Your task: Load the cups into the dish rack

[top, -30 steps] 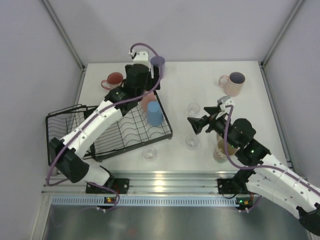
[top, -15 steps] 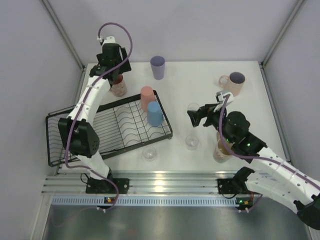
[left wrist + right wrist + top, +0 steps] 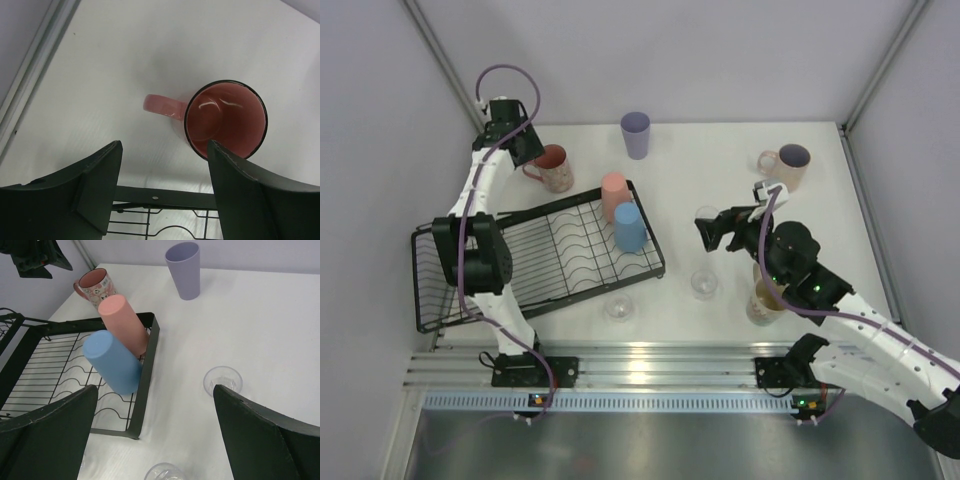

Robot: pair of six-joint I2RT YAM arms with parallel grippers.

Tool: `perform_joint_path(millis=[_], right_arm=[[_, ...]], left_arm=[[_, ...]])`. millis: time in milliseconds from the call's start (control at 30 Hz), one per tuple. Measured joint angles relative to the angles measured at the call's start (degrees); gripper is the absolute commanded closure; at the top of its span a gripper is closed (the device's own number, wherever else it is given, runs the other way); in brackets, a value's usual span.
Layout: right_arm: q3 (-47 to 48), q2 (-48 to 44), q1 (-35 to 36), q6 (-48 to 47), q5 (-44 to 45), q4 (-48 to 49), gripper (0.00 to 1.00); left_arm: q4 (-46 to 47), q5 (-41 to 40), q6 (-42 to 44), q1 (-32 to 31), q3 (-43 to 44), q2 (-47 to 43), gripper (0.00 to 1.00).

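My left gripper (image 3: 522, 147) is open and empty at the back left, just left of the pink handled mug (image 3: 553, 166). In the left wrist view the mug (image 3: 225, 120) stands upright ahead of the open gripper (image 3: 165, 150), handle to the left. The black dish rack (image 3: 540, 262) holds a salmon tumbler (image 3: 614, 195) and a blue tumbler (image 3: 630, 228), both upside down at its right end. The lavender tumbler (image 3: 635, 133) stands at the back. My right gripper (image 3: 706, 238) is open and empty over a clear glass (image 3: 707, 216). The right wrist view shows that glass (image 3: 222, 380) and the rack (image 3: 146, 380).
A cream mug (image 3: 788, 166) stands at the back right. Two more clear glasses (image 3: 704, 284) (image 3: 619, 306) stand in front of the rack's right end. Another cream cup (image 3: 761, 301) sits partly under my right arm. Frame posts stand at the table's back corners.
My left arm has swung from the lavender tumbler at the back over to the back left corner, beside the pink mug. My right gripper moved slightly toward the back.
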Motion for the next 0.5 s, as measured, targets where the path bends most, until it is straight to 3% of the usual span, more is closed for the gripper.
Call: perform_joint_path(millis=[500], right_arm=[[-0.1, -0.6, 0.0, -0.3, 1.0, -0.1, 0.01]], left_arm=[[0.3, 6.0, -1.8, -0.5, 0.8, 8.6, 0.37]])
